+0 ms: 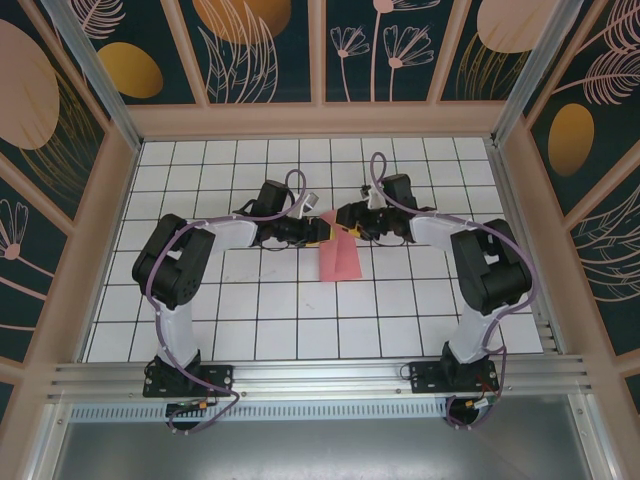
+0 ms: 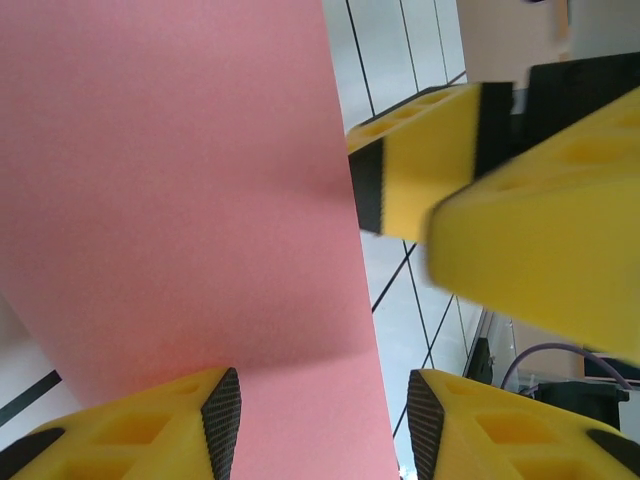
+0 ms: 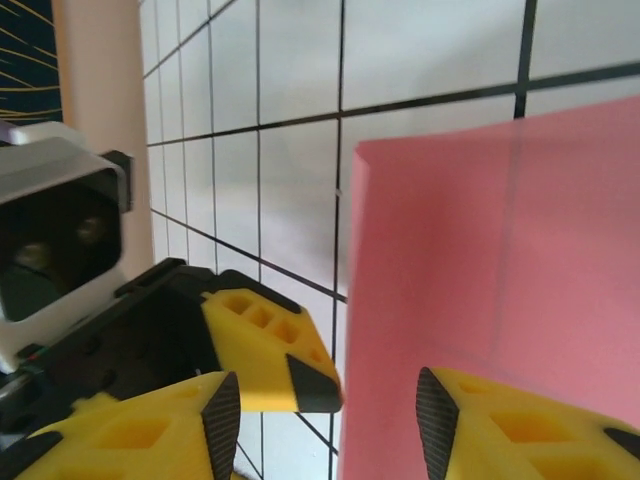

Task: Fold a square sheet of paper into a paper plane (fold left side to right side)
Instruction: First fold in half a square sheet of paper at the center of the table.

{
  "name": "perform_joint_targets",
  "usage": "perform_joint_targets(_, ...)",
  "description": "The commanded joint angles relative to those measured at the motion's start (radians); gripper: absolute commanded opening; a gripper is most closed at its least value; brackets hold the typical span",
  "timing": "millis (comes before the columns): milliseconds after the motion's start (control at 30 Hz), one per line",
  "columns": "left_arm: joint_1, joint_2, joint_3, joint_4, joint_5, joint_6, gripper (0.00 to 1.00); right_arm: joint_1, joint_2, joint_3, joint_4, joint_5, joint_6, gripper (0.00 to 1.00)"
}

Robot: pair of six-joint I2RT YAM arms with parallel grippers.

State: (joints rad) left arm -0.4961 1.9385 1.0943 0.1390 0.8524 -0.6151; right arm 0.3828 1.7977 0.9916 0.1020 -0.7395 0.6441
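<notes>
I am watching both arms reach in over the middle of the worktop (image 1: 200,300), their grippers meeting almost tip to tip at the far end of the square sheet of paper (image 1: 338,258). The sheet is sitting about centre, well apart from every edge. It is showing as a narrow pink strip running toward the near edge rather than as a full square. From that I am judging that the left-to-right fold is already laid over and that I am at the stage of settling or creasing it. From above I cannot tell whether the far end is lying flat on the tiles or is lifted a little.

The left gripper (image 2: 322,405) is standing released. Its two pads are well apart with pink paper showing across most of the gap, far too wide to be pinching so thin a sheet. The right gripper (image 3: 328,405) is likewise unclenched, with one long edge of the sheet running up between its spread pads and a yellow finger of the other arm just beside it. Neither seems to be grasping anything.

I am thinking the next move calls for one gripper to pin the layers while the other presses along the folded edge. The fingers are crowding each other, so I am planning small motions that will not drag the layers out of line.
</notes>
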Motion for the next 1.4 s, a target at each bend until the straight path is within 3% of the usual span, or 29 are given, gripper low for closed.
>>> perform_joint_targets(0,-0.004,0.016,0.025,0.03,-0.001,-0.008,0.51,0.014,0.027,0.019,0.025,-0.021,0.019,0.48)
perform_joint_targets(200,-0.004,-0.009,0.024,0.004,-0.038,0.009,0.51,0.01,0.031,0.023,-0.019,0.011,-0.009,0.2)
perform_joint_targets(333,-0.004,-0.062,0.021,-0.092,-0.196,0.036,0.52,-0.001,0.032,0.041,-0.065,0.044,-0.048,0.07)
perform_joint_targets(433,-0.008,-0.099,0.015,-0.179,-0.36,0.039,0.54,-0.012,0.037,0.052,-0.096,0.063,-0.073,0.07)
perform_joint_targets(533,-0.018,-0.112,0.004,-0.216,-0.431,0.03,0.55,-0.022,0.046,0.065,-0.119,0.087,-0.094,0.08)
perform_joint_targets(1067,-0.08,0.038,0.103,-0.26,-0.448,0.017,0.54,-0.025,0.072,0.065,-0.171,0.149,-0.137,0.16)
perform_joint_targets(1367,-0.1,0.082,0.133,-0.29,-0.47,0.029,0.54,-0.047,-0.008,0.046,-0.233,0.238,-0.172,0.46)
